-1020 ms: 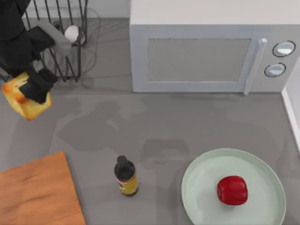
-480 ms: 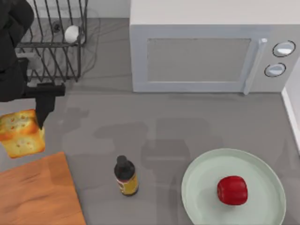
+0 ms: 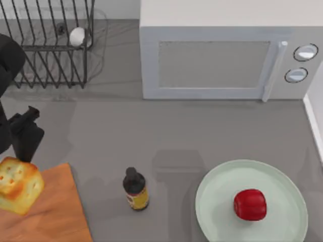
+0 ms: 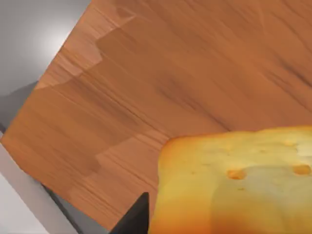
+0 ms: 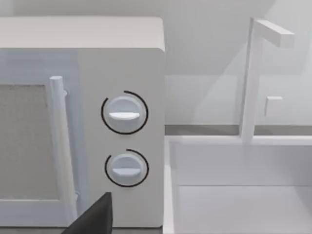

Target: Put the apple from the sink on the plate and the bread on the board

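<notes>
**Mia:** From the top, where is the bread point(image 3: 19, 184)?

**Sam:** At the left edge, over the far edge of the board point(image 3: 48, 214). The left jaws point(image 3: 22, 166) hold it from behind, clenched on it. The black arm comes in from the far left.

**Mia:** Is it down on the board?

**Sam:** I think it hangs a little above. I can't tell for sure from up here.

**Mia:** And the apple point(image 3: 250, 204)?

**Sam:** It sits on the plate point(image 3: 217, 191), at the right. That part looks done. A bottle point(image 3: 135, 189) stands on the counter point(image 3: 151, 131) between the board and the plate. A microwave point(image 3: 222, 55) and a wire rack point(image 3: 50, 45) with a white ball point(image 3: 77, 36) are at the back.

**Mia:** What does the left wrist view show?

**Sam:** The bread point(image 4: 234, 180) is close up, and the board point(image 4: 161, 83) spreads out right under it. One dark finger point(image 4: 134, 219) pokes out beside the bread. So the board lies straight below the jaws. I think the next move is just down, then let go.

**Mia:** And the right wrist view?

**Sam:** The microwave point(image 5: 83, 122) with two knobs, and the white sink point(image 5: 234, 195) beside it. A dark finger point(image 5: 95, 217) shows at the edge. The right arm seems parked there, and I can't tell how its jaws stand.
</notes>
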